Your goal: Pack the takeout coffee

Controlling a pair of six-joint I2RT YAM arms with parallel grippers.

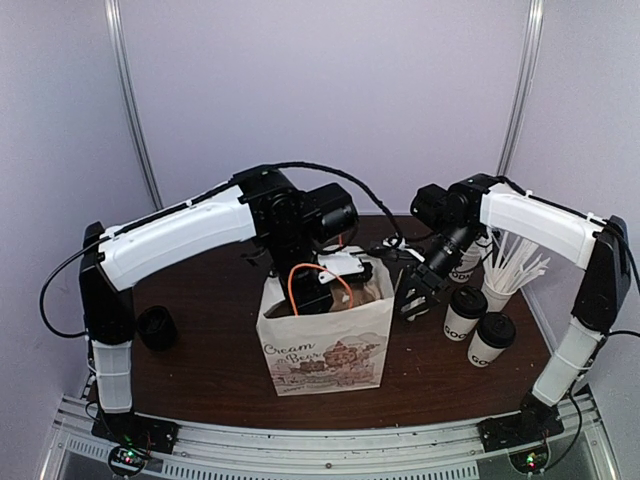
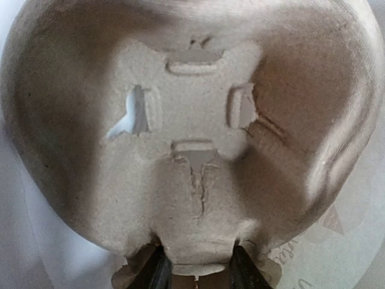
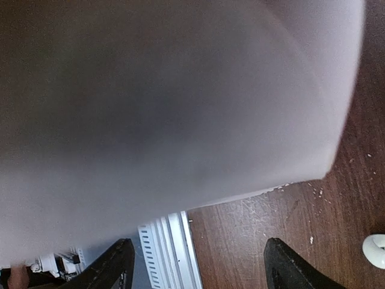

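Takeout coffee (image 1: 465, 312): both lidded cups (image 1: 490, 340) stand on the counter (image 1: 220, 370), right of the paper bag (image 1: 325, 350).
Left hand (image 2: 195, 271) pinches the pulp carrier (image 2: 192, 150) inside the bag; hold it level. Your right hand (image 1: 415, 295) gapes empty near the cups.

Printed paper bag (image 1: 325, 350) stands mid-frame on dark table (image 1: 200, 385), white sticks (image 1: 516, 264) at right; pulp carrier (image 2: 192, 150) fills the left wrist view.

Soft, even light is washing the top view — shadows are falling faintly. The left wrist view is fairly sharp; in the right one only the paper bag is blurring close up.
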